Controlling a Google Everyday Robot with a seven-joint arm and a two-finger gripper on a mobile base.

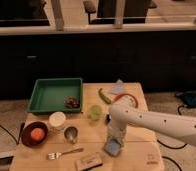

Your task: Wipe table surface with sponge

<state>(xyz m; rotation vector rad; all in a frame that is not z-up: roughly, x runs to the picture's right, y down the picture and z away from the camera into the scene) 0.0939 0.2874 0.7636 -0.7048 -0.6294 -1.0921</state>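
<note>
The light tan wooden table surface [136, 159] fills the lower middle of the camera view. The sponge [111, 147], a small pale blue-grey squarish pad with a darker rim, lies flat on it near the front, right of centre. My white arm comes in from the right, and my gripper [114, 140] points straight down onto the sponge, pressing it against the table. The gripper covers the sponge's far edge.
A green tray [55, 94] with a small dark item sits at the back left. A brown bowl with an orange [34, 134], a white cup [57, 120], a metal cup [70, 133], a green cup [95, 112], a fork [64, 153], a tan block [88, 161], a green pepper [104, 96], an orange-rimmed plate [131, 98] and a folded blue cloth [118, 87] are on the table.
</note>
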